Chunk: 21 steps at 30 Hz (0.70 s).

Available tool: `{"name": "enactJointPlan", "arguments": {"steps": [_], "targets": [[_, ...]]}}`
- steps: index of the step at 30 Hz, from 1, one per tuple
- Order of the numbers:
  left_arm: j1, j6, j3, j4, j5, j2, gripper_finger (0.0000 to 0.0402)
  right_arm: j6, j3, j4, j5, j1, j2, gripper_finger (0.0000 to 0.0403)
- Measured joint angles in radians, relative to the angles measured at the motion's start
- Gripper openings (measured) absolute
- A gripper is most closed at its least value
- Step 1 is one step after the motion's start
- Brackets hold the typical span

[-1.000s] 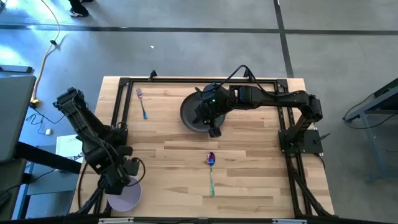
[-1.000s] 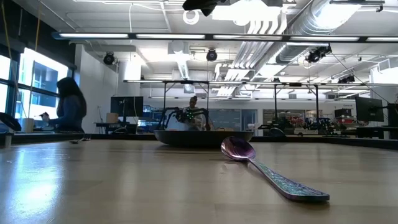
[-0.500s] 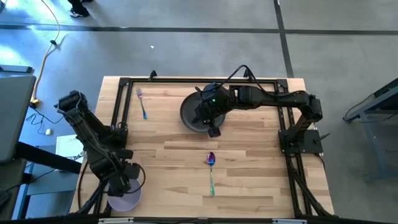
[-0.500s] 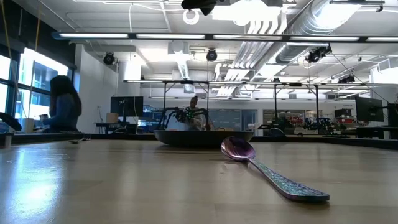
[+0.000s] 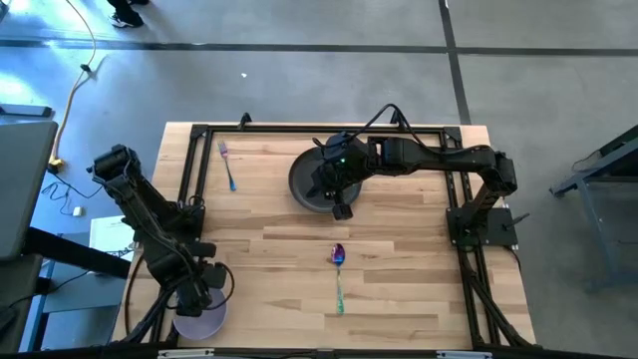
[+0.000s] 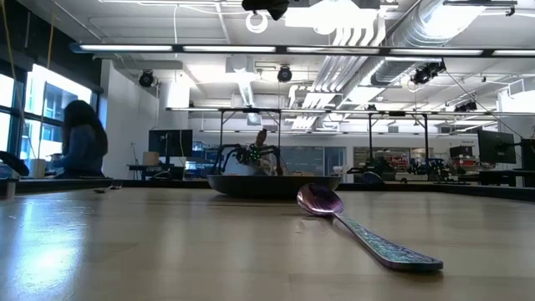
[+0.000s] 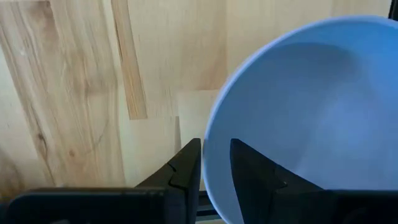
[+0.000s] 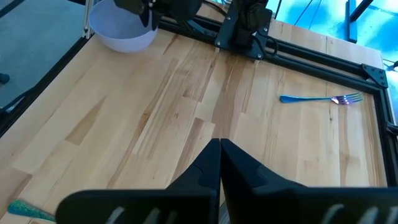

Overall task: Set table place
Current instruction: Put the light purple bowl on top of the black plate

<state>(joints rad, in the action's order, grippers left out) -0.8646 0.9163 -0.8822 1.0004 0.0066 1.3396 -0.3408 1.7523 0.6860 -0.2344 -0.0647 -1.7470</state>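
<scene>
Readable text: none in any view.
Labels or brands on the arms: none legible.
Signs in the room behind the worktop (image 6: pixel 125 251): too small and far to read.

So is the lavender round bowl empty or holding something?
Empty: the left wrist view shows the lavender round bowl with a bare inside, its rim between the left gripper fingers.
</scene>
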Motion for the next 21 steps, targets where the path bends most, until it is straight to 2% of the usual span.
{"name": "enactJointPlan", "arguments": {"steps": [16, 21], "targets": [[0.000, 0.033, 0.055, -0.044, 0.008, 0.000, 0.0076, 0.000, 0.000, 0.001, 0.000, 0.000, 0.000, 0.0000], [0.000, 0.033, 0.055, -0.054, -0.018, 0.000, 0.0076, 0.000, 0.000, 0.001, 0.000, 0.000, 0.000, 0.0000]]}}
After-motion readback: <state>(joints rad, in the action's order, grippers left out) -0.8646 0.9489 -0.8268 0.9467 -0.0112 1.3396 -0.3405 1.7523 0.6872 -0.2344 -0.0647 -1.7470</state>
